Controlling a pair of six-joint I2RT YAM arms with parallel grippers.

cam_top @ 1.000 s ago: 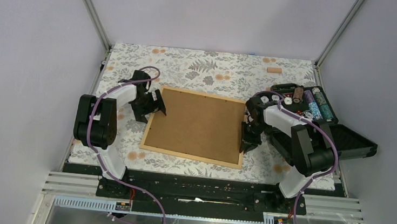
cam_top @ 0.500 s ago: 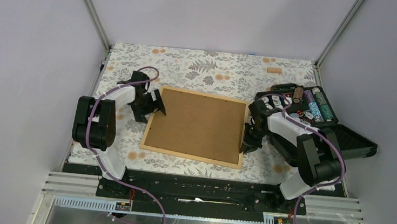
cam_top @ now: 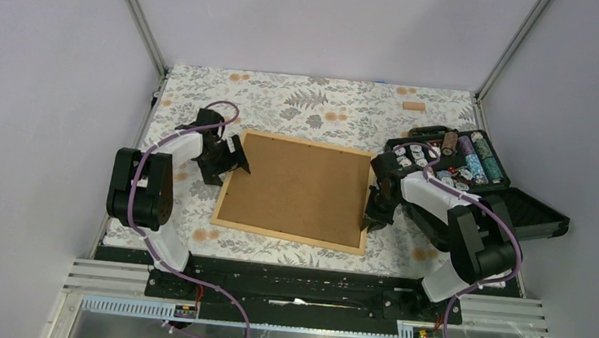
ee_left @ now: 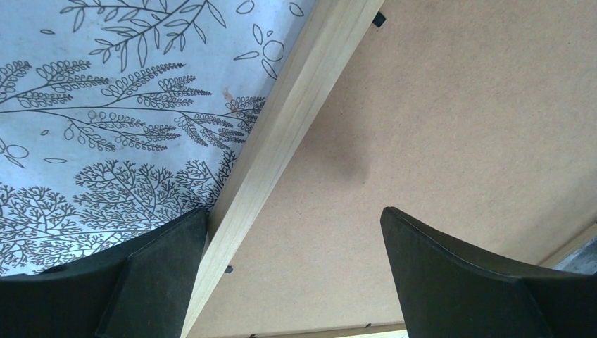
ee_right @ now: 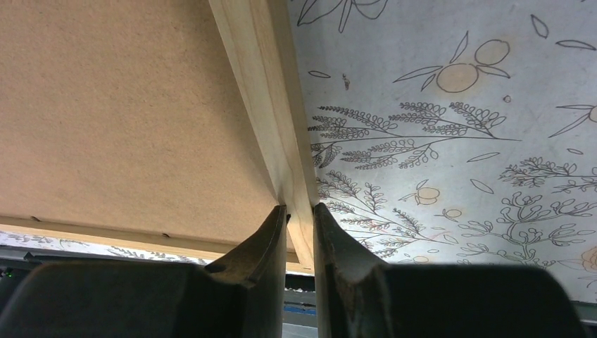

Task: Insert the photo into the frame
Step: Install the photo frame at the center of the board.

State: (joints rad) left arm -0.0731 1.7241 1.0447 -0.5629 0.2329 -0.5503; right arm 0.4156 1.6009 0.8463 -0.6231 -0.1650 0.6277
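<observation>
Lying flat in the middle of the grey floral tablecloth [cam_top: 318,105], the thin light-wood rectangular picture frame [cam_top: 286,235] has its back up, filled by one brown fibreboard backing panel [cam_top: 299,187]. Whether the sunflower print sits under that panel I cannot tell.

The left gripper [ee_left: 292,225] hangs over the frame's left rail with its jaws spread wide, one finger outside the rail over the cloth, the other over the board. Two small black tabs show along that rail's inner edge. The right gripper [ee_right: 299,210] pinches the right rail between its two fingers, the jaws nearly together on the wood.

Just beside the right arm stands one open black plastic case [cam_top: 533,214], its lid folded out to the right. Three rolls stand in its far end: brown [cam_top: 450,140], purple [cam_top: 467,153] and greenish [cam_top: 483,152]. One small wooden block [cam_top: 414,106] lies at the far edge of the cloth, well apart from the frame. Purple cables trail along both arms.
</observation>
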